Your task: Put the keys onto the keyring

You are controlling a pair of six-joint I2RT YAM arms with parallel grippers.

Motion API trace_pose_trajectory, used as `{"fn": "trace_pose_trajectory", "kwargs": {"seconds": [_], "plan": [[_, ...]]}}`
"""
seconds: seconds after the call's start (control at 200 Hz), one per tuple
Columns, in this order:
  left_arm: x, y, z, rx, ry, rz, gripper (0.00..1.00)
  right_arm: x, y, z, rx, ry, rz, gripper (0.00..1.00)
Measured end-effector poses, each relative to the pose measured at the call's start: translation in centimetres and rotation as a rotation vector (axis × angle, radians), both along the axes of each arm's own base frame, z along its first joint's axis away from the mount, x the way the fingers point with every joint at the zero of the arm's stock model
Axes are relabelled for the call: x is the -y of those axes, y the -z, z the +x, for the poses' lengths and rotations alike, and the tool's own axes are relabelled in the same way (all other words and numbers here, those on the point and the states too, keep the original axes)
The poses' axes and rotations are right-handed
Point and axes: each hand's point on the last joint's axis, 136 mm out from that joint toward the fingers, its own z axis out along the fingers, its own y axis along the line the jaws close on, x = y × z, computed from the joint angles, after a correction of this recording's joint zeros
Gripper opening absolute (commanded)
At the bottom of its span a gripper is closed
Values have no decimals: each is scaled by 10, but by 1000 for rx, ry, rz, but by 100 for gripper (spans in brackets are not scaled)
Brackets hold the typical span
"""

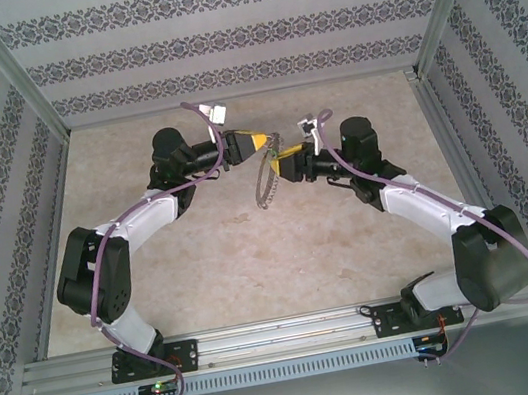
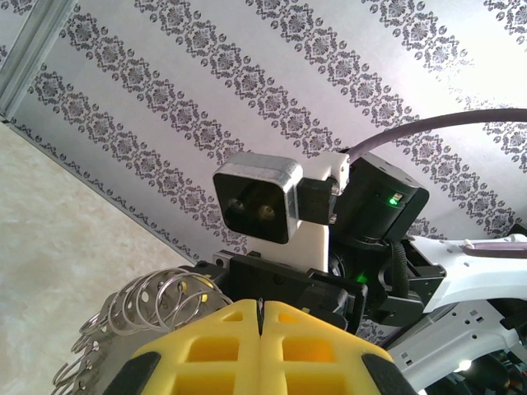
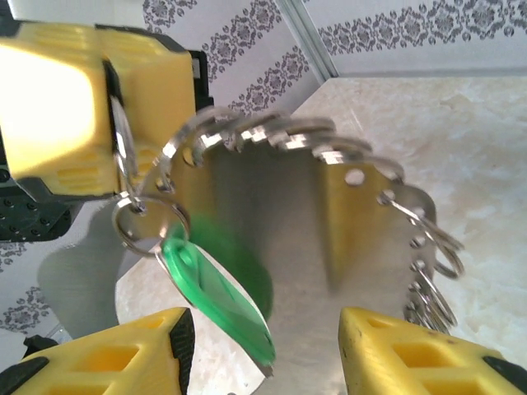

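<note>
The left hand (image 3: 105,90) clamps the keyring (image 3: 247,136) while the right hand (image 3: 263,354), fingers apart beside the dangling green key (image 3: 216,288), probably must finish seating it.

My table (image 1: 256,270) is a pale beige slab with a mottled, stone-like face. Patterned walls (image 1: 218,43) close it on three sides. An aluminium rail (image 1: 277,335) runs along its near edge, carrying my left base (image 1: 150,362) and my right base (image 1: 412,315).

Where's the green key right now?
Right wrist view, lower left: the green key dangles from a small ring just under the left hand, beside the keyring.
</note>
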Motion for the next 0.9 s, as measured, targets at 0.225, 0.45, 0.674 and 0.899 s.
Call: {"fn": "trace_pose_trajectory", "kwargs": {"seconds": [0.225,0.45,0.674,0.899], "plan": [[0,1,0,-5,3,1,0,-8,-5,-4,20,-22,-7,42],[1,2,1,-15,4,1,0,-10,0,-7,19,-30,-27,27],[1,5,2,-32,4,1,0,-11,4,-8,18,-31,-43,7],[1,6,2,-35,6,2,0,-10,2,-12,28,-33,-60,0]]}}
